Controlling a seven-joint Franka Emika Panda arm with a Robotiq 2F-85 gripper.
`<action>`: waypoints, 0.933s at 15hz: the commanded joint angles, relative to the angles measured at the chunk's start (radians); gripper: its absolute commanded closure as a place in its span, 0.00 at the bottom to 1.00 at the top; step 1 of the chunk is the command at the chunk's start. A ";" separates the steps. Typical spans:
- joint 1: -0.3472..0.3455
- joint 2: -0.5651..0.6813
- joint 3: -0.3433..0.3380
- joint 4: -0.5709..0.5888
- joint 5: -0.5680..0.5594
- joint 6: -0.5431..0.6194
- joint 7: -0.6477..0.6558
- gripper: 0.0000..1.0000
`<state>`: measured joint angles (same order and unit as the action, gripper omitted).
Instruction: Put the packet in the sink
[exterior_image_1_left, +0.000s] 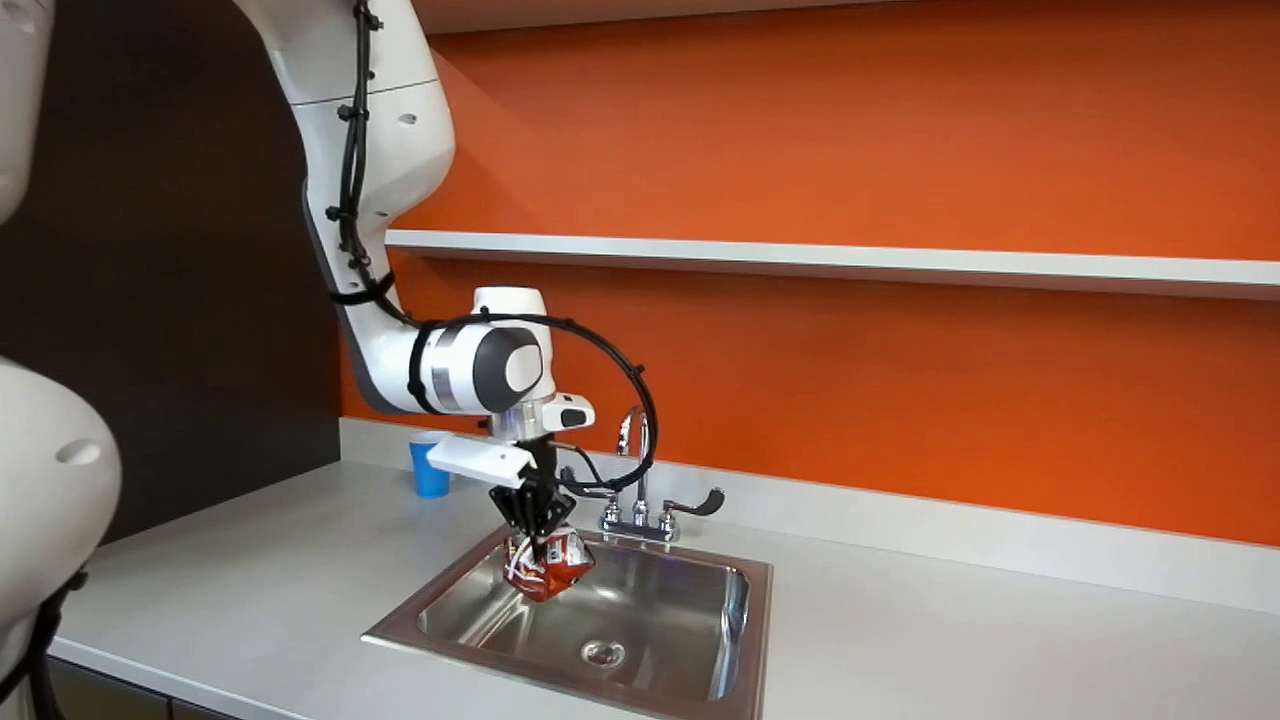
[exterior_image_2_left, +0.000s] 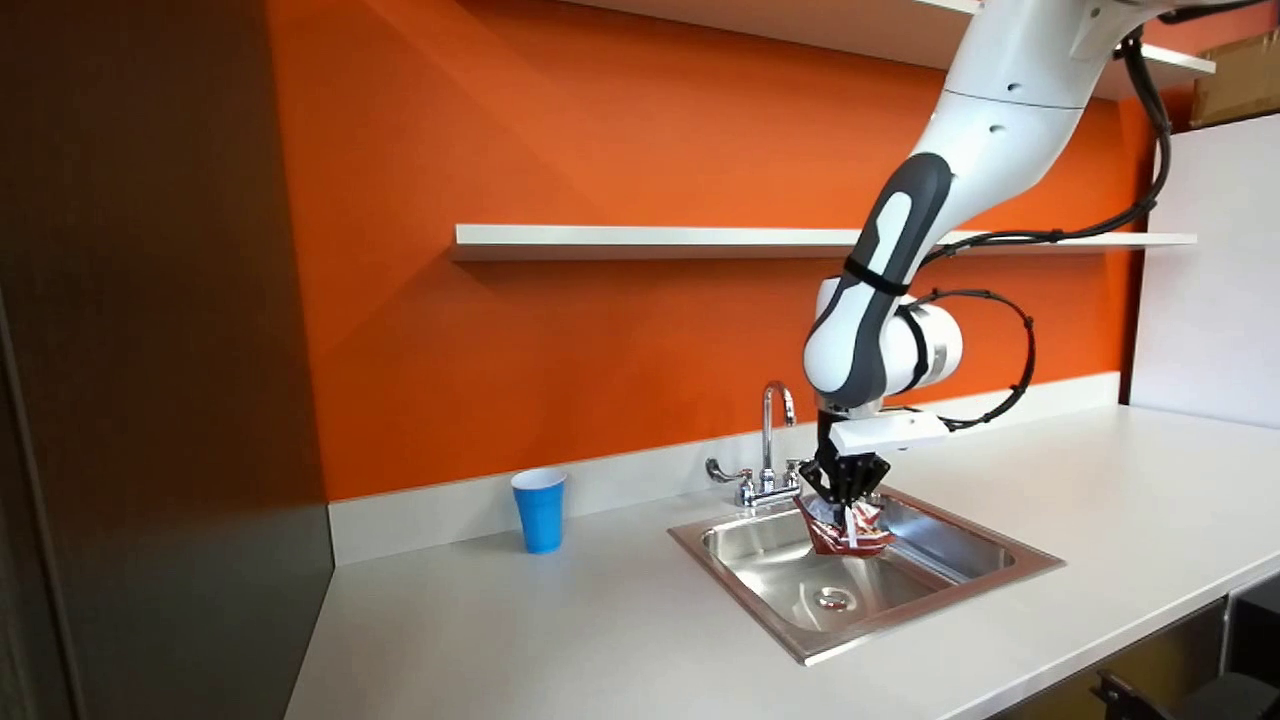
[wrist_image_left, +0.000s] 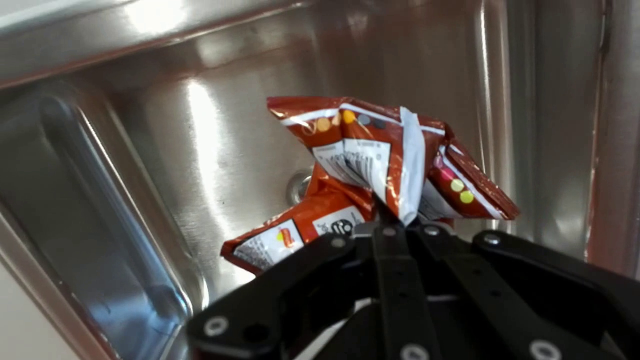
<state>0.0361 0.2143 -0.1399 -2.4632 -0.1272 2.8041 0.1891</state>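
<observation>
The packet (exterior_image_1_left: 568, 562) is red with white labels and hangs crumpled from my gripper (exterior_image_1_left: 540, 548). In an exterior view the packet (exterior_image_2_left: 862, 542) also shows below the gripper (exterior_image_2_left: 842, 508). Both are over the sink (exterior_image_1_left: 757, 620), a rectangular steel basin; its rim (exterior_image_2_left: 742, 592) shows there too. In the wrist view the gripper (wrist_image_left: 400, 227) is shut on the packet's (wrist_image_left: 350, 155) middle, with folds bulging out on both sides. The fingertips are partly hidden by the packet. The sink's basin (wrist_image_left: 380, 70) lies underneath, with the drain partly covered. The packet does not touch the basin.
A chrome two-handled faucet (exterior_image_1_left: 640, 505) stands at the sink's back edge, close to my gripper; it also shows in an exterior view (exterior_image_2_left: 768, 445). A blue cup (exterior_image_2_left: 541, 512) stands on the counter near the back wall. A white shelf (exterior_image_1_left: 800, 255) runs along the orange wall.
</observation>
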 joint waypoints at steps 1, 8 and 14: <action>-0.023 0.082 0.014 0.022 0.023 0.050 -0.015 1.00; -0.018 0.269 0.031 0.093 0.053 0.128 -0.042 1.00; -0.019 0.377 0.048 0.155 0.070 0.127 -0.052 1.00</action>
<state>0.0324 0.5457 -0.1092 -2.3498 -0.0856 2.9266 0.1758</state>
